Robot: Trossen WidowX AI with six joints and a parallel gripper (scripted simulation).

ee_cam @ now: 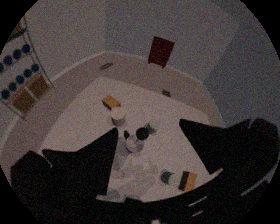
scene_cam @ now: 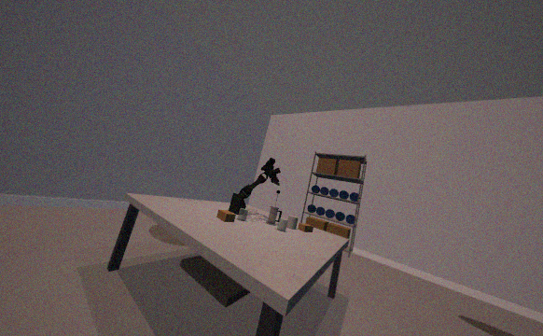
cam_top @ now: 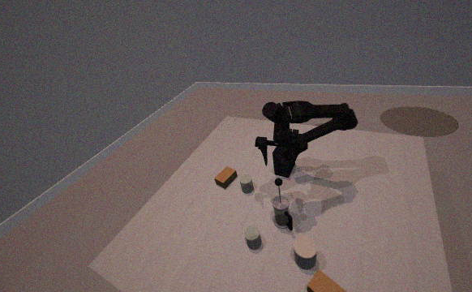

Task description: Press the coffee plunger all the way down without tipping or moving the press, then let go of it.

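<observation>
The bench (scene_cam: pixel 234 247) carries everything, with a metal shelf rack (scene_cam: pixel 336 196) standing beyond its far corner (boxes and blue items on its shelves). On the bench the black arm (cam_top: pixel 301 126) folds over from its base, wrist turned downward. Its gripper (ee_cam: pixel 151 145) hangs released, fingers spread wide with nothing between them, above the coffee press (cam_top: pixel 281 212) and apart from it.

The press stands upright near the middle of the pale bench surface, its dark handle toward the camera in the top view, its thin rod raised with the round plunger knob (cam_top: pixel 278 182) well above the lid. A large cup (cam_top: pixel 305 252) and a smaller cup (cam_top: pixel 253 237) sit nearer the camera; a third cup (cam_top: pixel 246 183) stands beside an orange block (cam_top: pixel 225 177) to the left. Another orange block (cam_top: pixel 324 283) lies at the lower edge.
</observation>
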